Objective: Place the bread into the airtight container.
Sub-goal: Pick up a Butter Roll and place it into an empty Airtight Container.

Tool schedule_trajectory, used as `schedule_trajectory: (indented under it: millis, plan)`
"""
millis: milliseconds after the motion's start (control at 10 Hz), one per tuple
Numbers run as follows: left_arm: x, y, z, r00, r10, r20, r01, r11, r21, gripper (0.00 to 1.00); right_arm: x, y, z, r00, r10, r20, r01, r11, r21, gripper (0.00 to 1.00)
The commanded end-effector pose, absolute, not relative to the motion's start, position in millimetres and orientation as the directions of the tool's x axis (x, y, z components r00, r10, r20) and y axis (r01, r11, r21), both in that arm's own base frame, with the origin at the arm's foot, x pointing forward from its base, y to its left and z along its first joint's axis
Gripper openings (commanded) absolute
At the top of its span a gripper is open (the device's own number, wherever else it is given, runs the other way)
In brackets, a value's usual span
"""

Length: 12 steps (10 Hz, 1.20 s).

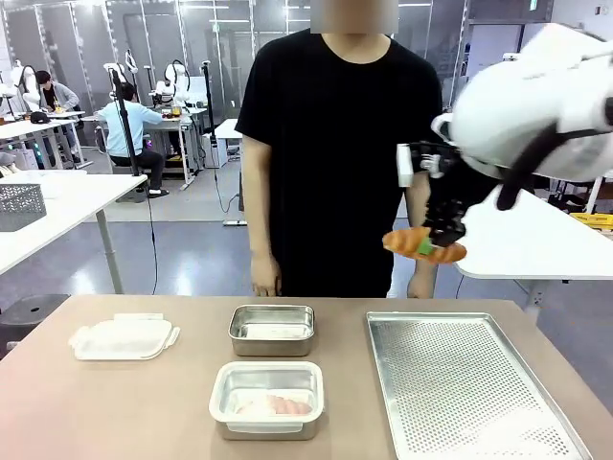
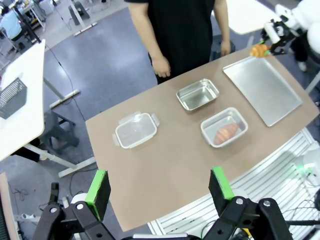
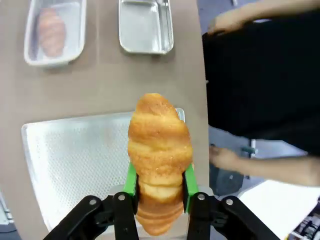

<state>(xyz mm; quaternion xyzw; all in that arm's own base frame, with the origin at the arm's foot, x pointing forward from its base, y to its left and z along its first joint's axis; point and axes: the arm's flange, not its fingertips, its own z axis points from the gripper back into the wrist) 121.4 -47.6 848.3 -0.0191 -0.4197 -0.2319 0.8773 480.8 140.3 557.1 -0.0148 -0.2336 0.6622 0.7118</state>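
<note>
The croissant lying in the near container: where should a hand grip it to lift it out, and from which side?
Across its thick middle, straight down from above. The croissant lies flat along the length of the container, and the walls around it block a sideways approach. Its tapered ends would likely slip.

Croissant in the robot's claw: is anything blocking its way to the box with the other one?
Nothing visible. The right gripper holds the croissant in the air by the tray's far end; the container sits open, its lid off to the side.
</note>
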Motion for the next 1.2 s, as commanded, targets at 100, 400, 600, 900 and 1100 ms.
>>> schedule_trajectory:
  millis: [100,400,600,900,1100]
  plan:
    - [115,-48,851,0.531,-0.392,0.751,0.423,0.891,0.166,1.0,515,225,540,0.05,0.962,0.268,-0.951,0.128,-0.282,0.42]
    - [115,-48,851,0.531,-0.392,0.751,0.423,0.891,0.166,1.0,520,311,506,-0.003,0.986,0.165,-0.942,0.053,-0.331,0.42]
    - [115,-48,851,0.531,-0.392,0.751,0.423,0.891,0.166,1.0,536,347,481,-0.016,0.988,0.153,-0.942,0.036,-0.334,0.42]
    - [115,-48,851,0.531,-0.392,0.751,0.423,0.891,0.166,1.0,560,399,438,-0.022,0.992,0.124,-0.957,0.015,-0.29,0.42]
    - [115,-48,851,0.531,-0.392,0.751,0.423,0.891,0.166,1.0,571,419,413,-0.002,0.995,0.097,-0.965,0.023,-0.259,0.42]
